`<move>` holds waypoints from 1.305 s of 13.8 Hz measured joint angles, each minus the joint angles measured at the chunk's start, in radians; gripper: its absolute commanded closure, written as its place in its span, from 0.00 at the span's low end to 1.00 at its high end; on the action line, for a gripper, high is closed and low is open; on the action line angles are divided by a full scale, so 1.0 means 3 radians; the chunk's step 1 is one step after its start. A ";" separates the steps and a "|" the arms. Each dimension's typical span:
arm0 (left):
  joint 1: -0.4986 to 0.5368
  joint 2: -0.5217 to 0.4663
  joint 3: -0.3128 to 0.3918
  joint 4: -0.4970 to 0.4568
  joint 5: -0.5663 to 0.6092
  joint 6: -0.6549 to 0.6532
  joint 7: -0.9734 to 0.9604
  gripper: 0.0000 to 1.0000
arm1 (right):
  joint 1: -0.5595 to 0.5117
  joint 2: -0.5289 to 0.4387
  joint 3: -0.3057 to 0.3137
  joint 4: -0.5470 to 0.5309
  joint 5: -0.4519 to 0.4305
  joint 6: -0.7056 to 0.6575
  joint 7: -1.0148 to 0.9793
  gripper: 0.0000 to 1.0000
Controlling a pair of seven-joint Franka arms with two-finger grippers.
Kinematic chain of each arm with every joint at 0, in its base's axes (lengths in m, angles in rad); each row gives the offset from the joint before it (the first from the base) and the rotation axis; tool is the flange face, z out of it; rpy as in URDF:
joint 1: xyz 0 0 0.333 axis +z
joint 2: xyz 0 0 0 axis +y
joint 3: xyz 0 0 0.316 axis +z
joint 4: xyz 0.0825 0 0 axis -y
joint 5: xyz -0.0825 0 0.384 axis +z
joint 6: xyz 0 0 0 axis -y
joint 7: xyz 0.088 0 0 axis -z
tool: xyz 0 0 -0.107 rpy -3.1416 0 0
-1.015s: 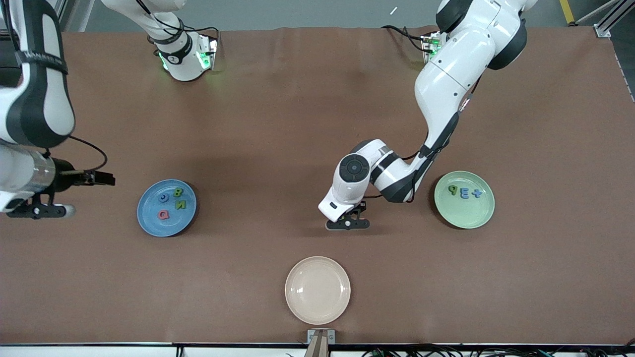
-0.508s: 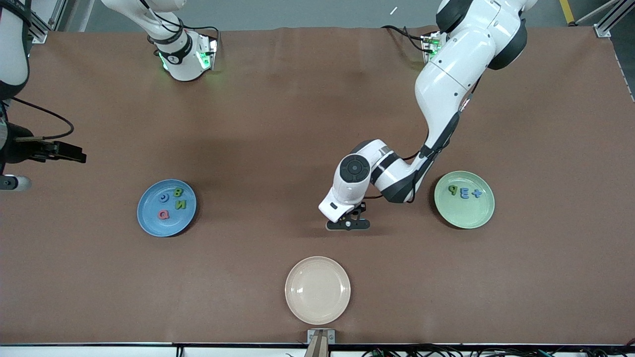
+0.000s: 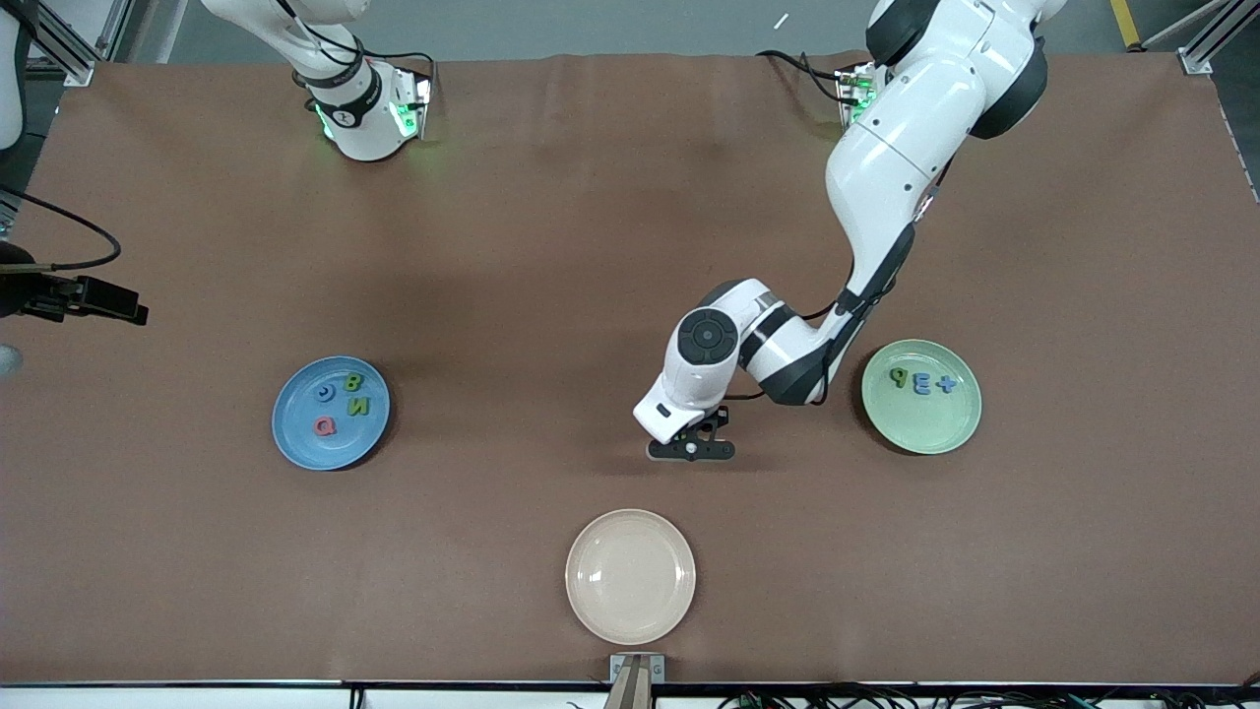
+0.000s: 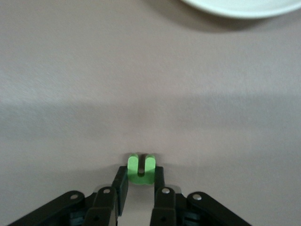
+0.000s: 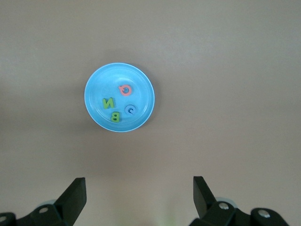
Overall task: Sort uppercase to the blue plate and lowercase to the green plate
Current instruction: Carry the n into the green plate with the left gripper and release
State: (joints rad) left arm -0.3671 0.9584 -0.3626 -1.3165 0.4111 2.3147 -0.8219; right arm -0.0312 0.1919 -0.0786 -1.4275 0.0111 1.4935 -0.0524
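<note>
My left gripper (image 3: 689, 449) is low on the table between the plates, shut on the green u/n letter (image 4: 141, 169). The letter is hidden under the hand in the front view. The blue plate (image 3: 295, 438) holds the green B (image 3: 352, 382), green N (image 3: 358, 406), red-pink Q (image 3: 323, 425) and blue ring (image 3: 324, 394). The pale green plate (image 3: 925, 425) holds the green q/p (image 3: 897, 375), blue E/m (image 3: 921, 383) and blue + (image 3: 946, 384). My right gripper (image 5: 140, 189) is open and empty, high over the table beside the blue plate (image 5: 99, 87).
An empty cream plate (image 3: 630, 576) lies near the front edge, nearer the camera than my left gripper; its rim shows in the left wrist view (image 4: 235, 7). Both arm bases stand along the table's top edge.
My right arm has pulled away from the blue plate toward its end of the table, mostly leaving the front view. My left gripper has barely moved.
</note>
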 measured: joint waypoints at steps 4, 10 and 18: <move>0.0391 -0.0472 -0.0084 -0.0417 0.0000 -0.0184 0.0301 0.88 | -0.0036 0.0001 0.0000 0.0028 0.0083 -0.0001 0.0004 0.00; 0.1893 -0.1492 -0.0725 -0.1855 0.0015 -0.0220 0.1295 0.88 | -0.0148 0.0004 0.0022 0.0143 0.0126 -0.0029 -0.0004 0.00; 0.2739 -0.1458 -0.0820 -0.2333 0.0538 0.0325 0.2052 0.88 | -0.0106 -0.0003 0.0066 0.0164 0.0126 -0.0243 -0.0004 0.00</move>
State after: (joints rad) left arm 0.4546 0.5211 -0.6087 -2.0164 0.5727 2.4122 -0.2064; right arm -0.0630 0.1910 -0.0587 -1.3784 0.0489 1.4207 -0.0535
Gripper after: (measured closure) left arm 0.736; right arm 0.000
